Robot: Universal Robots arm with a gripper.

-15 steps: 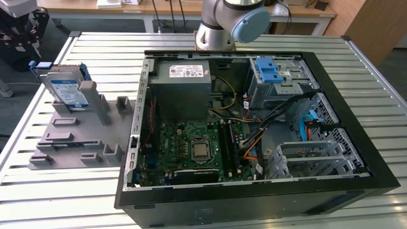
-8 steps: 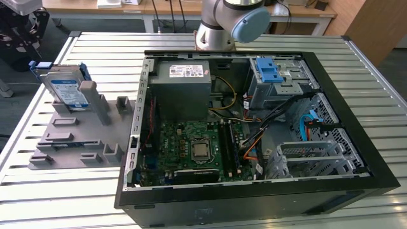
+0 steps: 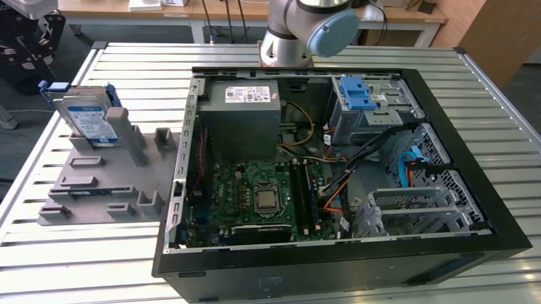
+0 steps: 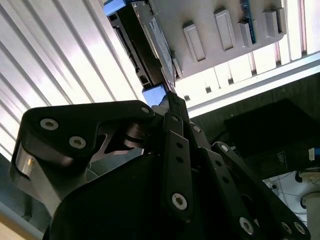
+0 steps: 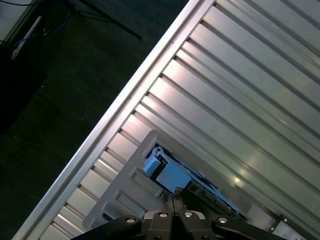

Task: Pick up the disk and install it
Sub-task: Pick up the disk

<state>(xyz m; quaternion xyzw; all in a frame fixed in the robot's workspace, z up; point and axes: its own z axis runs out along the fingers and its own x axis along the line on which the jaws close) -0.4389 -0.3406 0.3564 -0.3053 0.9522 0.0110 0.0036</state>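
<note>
In the exterior view, the disk point(image 3: 91, 123) stood on edge in a slot of the grey fixture point(image 3: 101, 183), on the slatted table point(image 3: 473, 114), at the exterior view's left of the open computer case point(image 3: 338, 269). It was well apart from the drive cage point(image 3: 372, 107) inside that case. Its labelled face was turned towards the camera and its blue carrier framed the edges.

In the second wrist view, the gripper point(image 4: 172, 102) hung just beside the carrier's blue end tab point(image 4: 155, 95). Its fingers were drawn together with nothing seen between them. Whether a fingertip touched the tab could not be told.

In the first wrist view, the gripper point(image 5: 172, 196) showed the same closed fingers, just beside the blue end tab point(image 5: 167, 172), with the fixture point(image 5: 125, 185) under it.

As a judgement, the disk would handle as a stiff, fairly dense metal slab. Its flat faces were smooth enough to slip, and it would be sensitive to knocks. The plastic carrier would likely give a little under pressure. The best hold seemed to be across the two broad faces near the upper end, or on the carrier rails, with the fingers opened first. That would keep the pressure off the label face.
</note>
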